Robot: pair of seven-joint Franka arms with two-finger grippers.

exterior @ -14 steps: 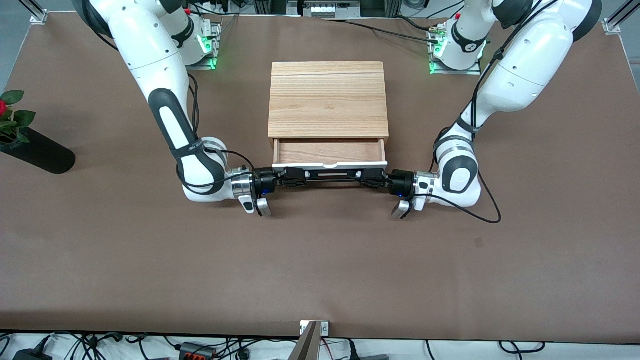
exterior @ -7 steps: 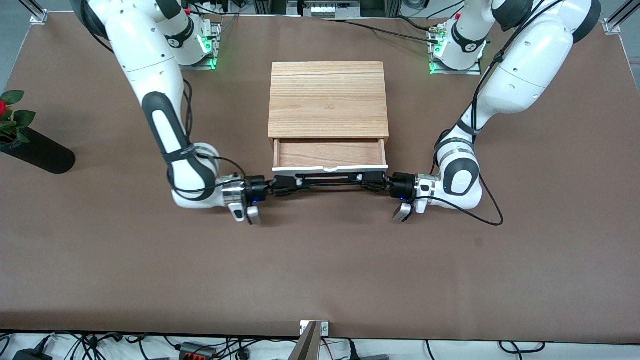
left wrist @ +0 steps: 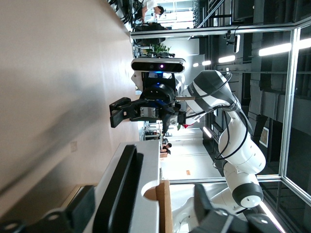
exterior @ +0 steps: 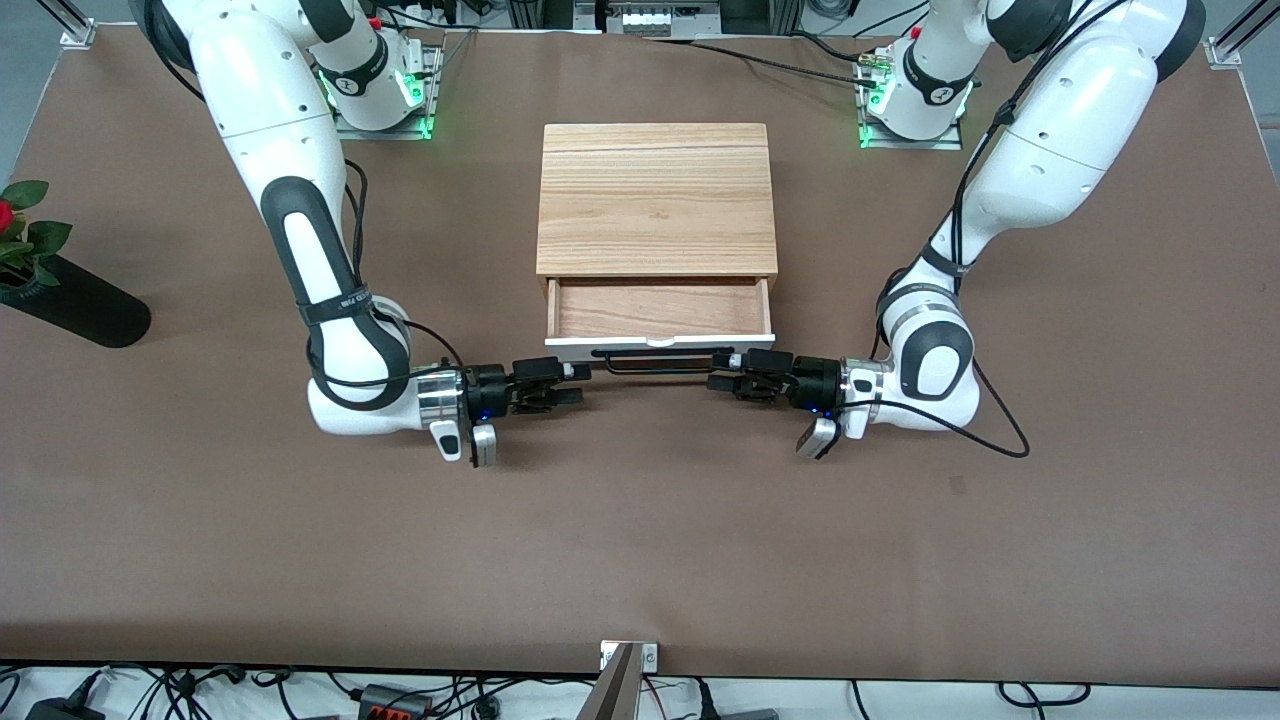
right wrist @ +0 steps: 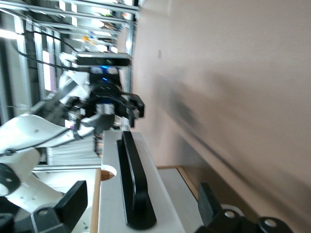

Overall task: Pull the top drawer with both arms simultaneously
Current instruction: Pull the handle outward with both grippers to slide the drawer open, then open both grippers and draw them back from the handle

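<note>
Brown table (exterior: 640, 540) with a light-wood cabinet (exterior: 657, 198) at mid-table between the two arm bases. The top drawer (exterior: 660, 308) is already pulled out toward the front camera, brown inside showing, white front panel and black bar handle (exterior: 660, 357) on its camera side. So the pull itself looks done, or very nearly; whether the drawer has more travel cannot be told. Both arms lie low over the table, one at each end of the handle. Right gripper (exterior: 560, 383) sits over the table off the handle's end toward the right arm's side, fingers spread and holding nothing; the right wrist view has the handle (right wrist: 133, 184) lying free between its fingers (right wrist: 73, 201). Left gripper (exterior: 735, 372) is just beside the other end of the bar, fingers also parted, no grasp visible; the left wrist view shows the handle (left wrist: 119, 187) clear of the finger (left wrist: 80, 206). What is left, judging by this: back the arms off clear of the drawer. A black vase with a red flower (exterior: 60, 290) stands at the right arm's end of the table, not involved.
</note>
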